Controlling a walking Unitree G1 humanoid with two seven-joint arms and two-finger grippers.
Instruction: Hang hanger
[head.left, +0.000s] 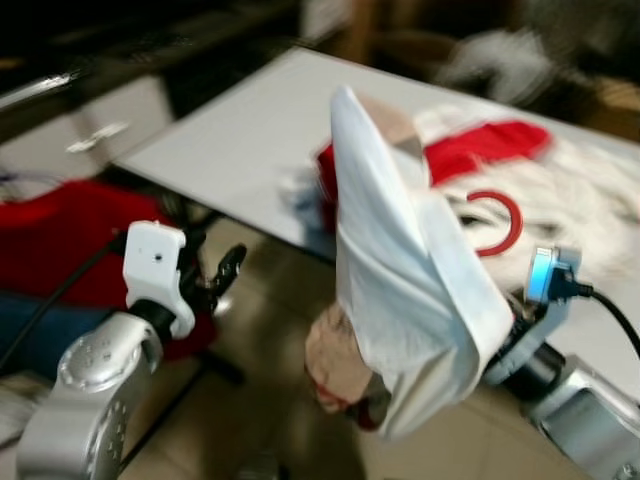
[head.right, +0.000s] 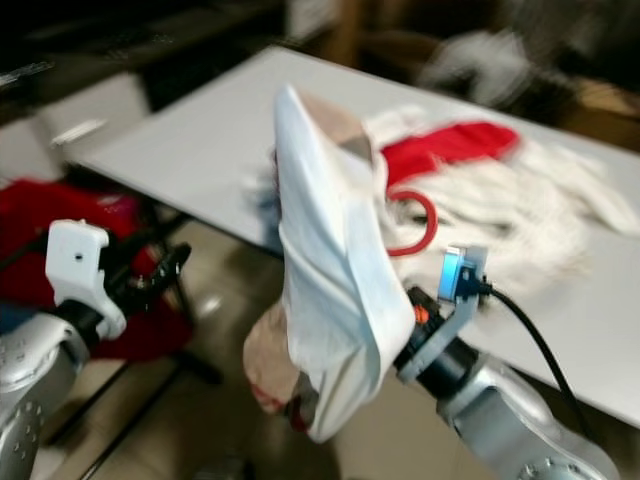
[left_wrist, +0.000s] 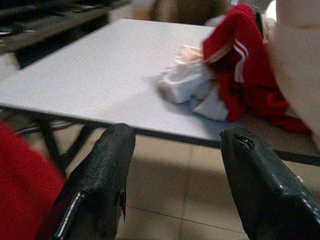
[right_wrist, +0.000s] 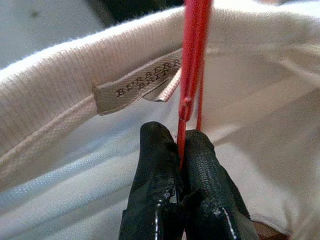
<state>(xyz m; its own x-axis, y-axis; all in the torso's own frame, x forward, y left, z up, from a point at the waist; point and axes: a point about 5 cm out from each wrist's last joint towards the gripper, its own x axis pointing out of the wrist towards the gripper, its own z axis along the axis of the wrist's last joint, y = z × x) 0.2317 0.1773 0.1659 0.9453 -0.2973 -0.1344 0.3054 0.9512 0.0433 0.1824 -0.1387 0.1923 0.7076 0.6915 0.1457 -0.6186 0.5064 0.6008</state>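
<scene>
Slippage threatens: right pincer (right_wrist: 181, 165) clamps only the thin red plastic hanger (right_wrist: 192, 75) carrying a white cotton shirt (head.left: 400, 290) beside the white desk (head.left: 230, 130), left pincer (left_wrist: 175, 165) spread apart, empty.

A red hanger (right_wrist: 192, 65) carries a white garment (head.left: 400, 280) with a pale beige collar label (right_wrist: 137, 90) lettered in dark print. At two o'clock from it, a red jacket (left_wrist: 245, 70) with white stripes lies on the pale grey table (head.left: 240, 130). Black fingers (right_wrist: 160, 190) pinch the hanger. Floor tiles (left_wrist: 165, 190) are beige.
</scene>
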